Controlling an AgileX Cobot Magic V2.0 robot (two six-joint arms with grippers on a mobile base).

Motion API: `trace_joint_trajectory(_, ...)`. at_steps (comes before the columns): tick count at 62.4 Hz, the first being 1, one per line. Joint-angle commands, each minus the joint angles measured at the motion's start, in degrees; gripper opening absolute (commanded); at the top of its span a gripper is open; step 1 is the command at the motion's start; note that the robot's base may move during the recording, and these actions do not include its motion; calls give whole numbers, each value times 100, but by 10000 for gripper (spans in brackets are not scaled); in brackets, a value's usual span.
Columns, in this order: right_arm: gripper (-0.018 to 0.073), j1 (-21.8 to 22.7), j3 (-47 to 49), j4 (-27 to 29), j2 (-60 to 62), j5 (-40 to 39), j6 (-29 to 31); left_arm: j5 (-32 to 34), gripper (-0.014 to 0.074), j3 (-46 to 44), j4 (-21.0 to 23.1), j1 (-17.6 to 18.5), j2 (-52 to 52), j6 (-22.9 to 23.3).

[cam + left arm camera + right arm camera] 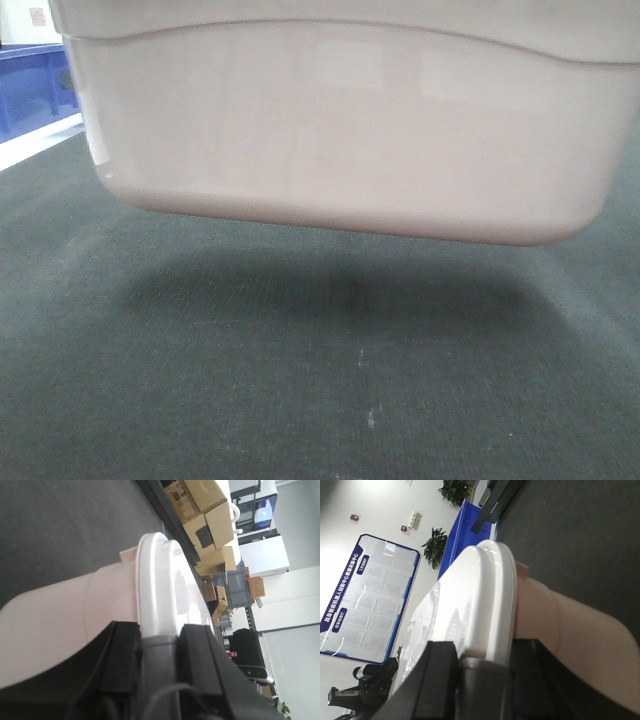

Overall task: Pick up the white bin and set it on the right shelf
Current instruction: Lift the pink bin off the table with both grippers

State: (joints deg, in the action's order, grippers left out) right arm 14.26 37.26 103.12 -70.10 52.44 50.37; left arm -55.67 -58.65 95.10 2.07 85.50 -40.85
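The white bin [340, 130] fills the top of the front view, hanging above the dark carpet [300, 380] with its shadow beneath. In the left wrist view its pinkish side [60, 610] and glossy white lid [160, 575] run away from my left gripper [160, 642], which is shut on the grey handle [159, 655] at the lid's edge. In the right wrist view my right gripper [485, 667] is likewise shut on the grey handle [482, 680] at the other end of the lid [480, 595]. The right shelf is out of view.
Blue plastic bins [30, 90] stand at the far left on the floor; one blue bin [465, 520] also shows in the right wrist view beside potted plants [435, 547] and a wall poster [367, 600]. Stacked cardboard boxes [200, 510] line a dark rack.
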Motion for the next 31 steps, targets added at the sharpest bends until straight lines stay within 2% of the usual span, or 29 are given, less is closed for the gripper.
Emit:
trace_joint_trajectory(1, 64, -325, 184, 484, 205, 2317, 26, -2110, -40, -183, 147, 468, -202, -62)
trace_joint_trajectory(31, 64, -353, 184, 484, 217, 2420, 21, -2110, -41, -183, 178, 468, -202, -62)
